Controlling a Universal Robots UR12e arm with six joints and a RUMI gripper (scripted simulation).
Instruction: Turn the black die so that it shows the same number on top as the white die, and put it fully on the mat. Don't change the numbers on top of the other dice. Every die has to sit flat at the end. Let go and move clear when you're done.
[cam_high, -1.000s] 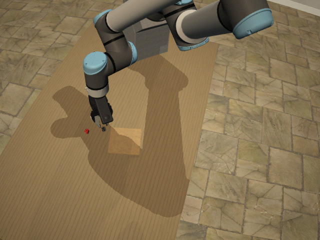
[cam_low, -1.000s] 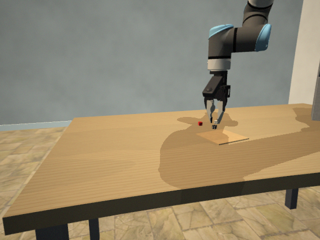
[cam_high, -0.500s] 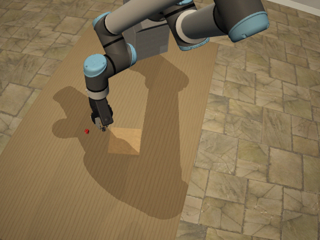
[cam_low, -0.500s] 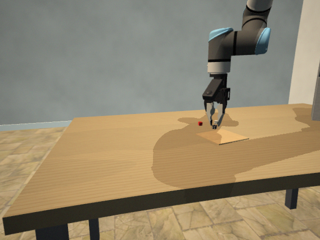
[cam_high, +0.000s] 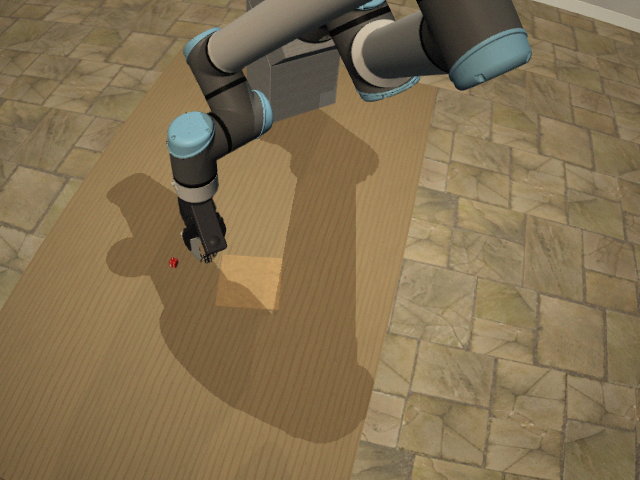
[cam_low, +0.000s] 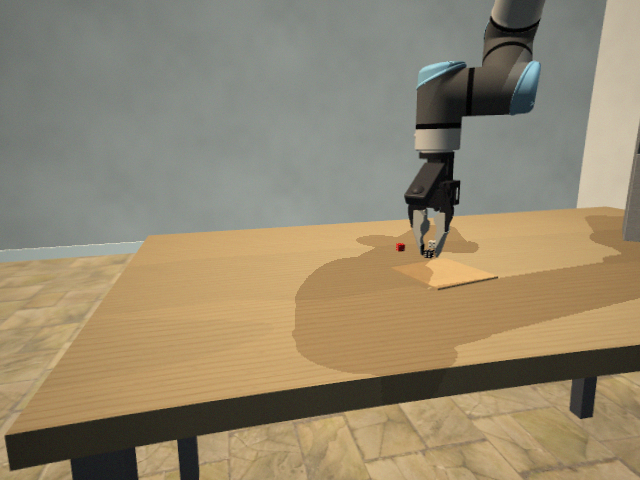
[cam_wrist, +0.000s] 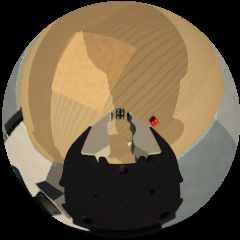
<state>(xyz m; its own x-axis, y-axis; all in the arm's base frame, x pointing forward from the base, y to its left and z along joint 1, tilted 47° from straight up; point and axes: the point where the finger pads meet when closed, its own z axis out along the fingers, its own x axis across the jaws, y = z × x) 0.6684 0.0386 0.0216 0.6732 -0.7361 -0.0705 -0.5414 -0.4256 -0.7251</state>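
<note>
left to right in the top view: the red die (cam_high: 173, 262) (cam_low: 400, 247) (cam_wrist: 154, 121) sits left of centre on the bare wood, well apart from the mat. next comes the gripper (cam_high: 206, 255) (cam_low: 430, 252) (cam_wrist: 119, 113), pointing down, its fingers partly open, with the black die (cam_high: 207, 259) (cam_low: 428, 254) (cam_wrist: 120, 114) between or just beside the tips. the wrist view shows a slim gap at either side of that die, so it does not look gripped. right of it lies the mat (cam_high: 249, 281) (cam_low: 462, 272) (cam_wrist: 75, 75), near the middle of the frame.

the black die is off the mat, on the table just beyond the mat's edge, so the placing is not done. its upward face seems to carry six pips in the wrist view, though they are tiny. closing on it looks like the step in hand; any turn needed, the move onto the mat, the release and the retreat are left.

the white die (cam_low: 432, 243) (cam_wrist: 129, 143) shows behind the black one in the exterior view, but the gripper hides it from the top view. its number is too small to read, so i cannot tell whether the two match. the red die's number is unclear too.
</note>
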